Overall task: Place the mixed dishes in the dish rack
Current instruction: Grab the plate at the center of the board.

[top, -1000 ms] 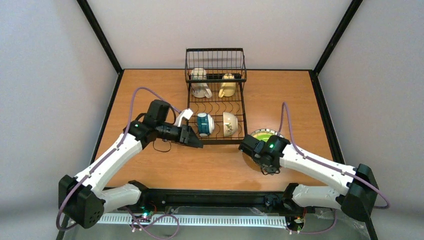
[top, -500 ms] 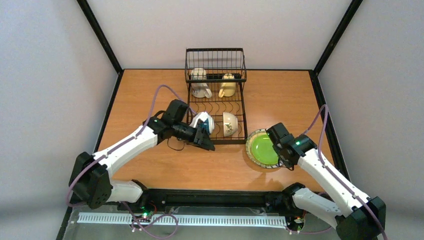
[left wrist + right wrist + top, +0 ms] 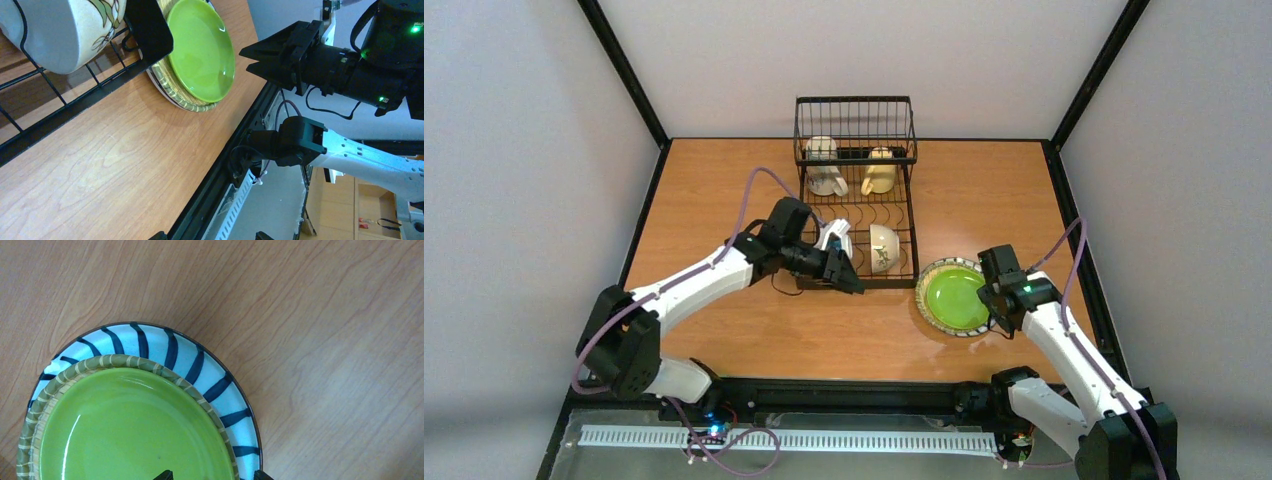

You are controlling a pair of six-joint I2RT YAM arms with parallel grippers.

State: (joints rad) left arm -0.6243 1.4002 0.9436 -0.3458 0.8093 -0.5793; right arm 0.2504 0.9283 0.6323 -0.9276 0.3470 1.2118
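Lime-green glaze marks the plate (image 3: 952,298), which is stacked on a white plate (image 3: 200,360) ringed with dark blue stripes. The stack lies flat on the wooden table (image 3: 724,180), just right of the dish rack (image 3: 856,205). The right gripper (image 3: 211,474) is held over the stack's rim with its jaws spread wide, and nothing is grasped. The left gripper (image 3: 852,278) is likewise fully spread and empty at the rack's near end, beside the white bowl with small motif (image 3: 65,30), which is lodged on its side in the wire slots.
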